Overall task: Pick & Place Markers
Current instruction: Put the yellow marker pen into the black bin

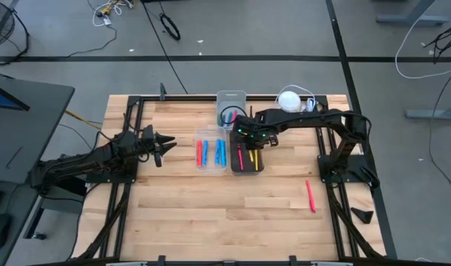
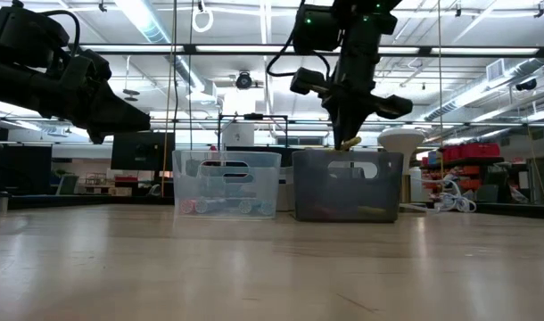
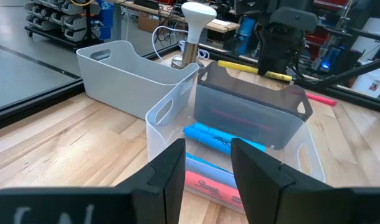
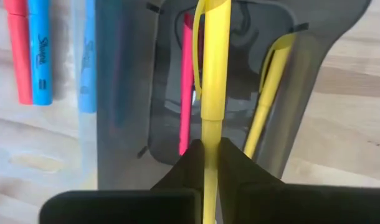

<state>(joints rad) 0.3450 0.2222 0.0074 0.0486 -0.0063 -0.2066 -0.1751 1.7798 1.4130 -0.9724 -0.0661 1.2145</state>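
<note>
Dark bin (image 1: 248,167): you see a pink and a yellow marker inside.
Clear bin (image 1: 211,164): red and blue markers.
Right tool (image 4: 205,155): clamped on yellow marker (image 4: 213,74) over the dark bin.
Left tool (image 3: 205,171): parted, empty.
Desk (image 1: 211,214): a stray red marker (image 1: 310,196).
Third bin (image 1: 231,97): some markers.

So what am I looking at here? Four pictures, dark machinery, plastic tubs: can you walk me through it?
These are two robot arms at a wooden table. One picture looks down from above, one looks level across the tabletop, and two come from cameras on the arms' wrists. The right tool hangs over a dark bin, shut on a yellow marker; a pink and another yellow marker already lie inside. Beside it a clear bin holds red and blue markers. One red marker lies loose on the table. The left tool waits apart, partly open and empty.
</note>
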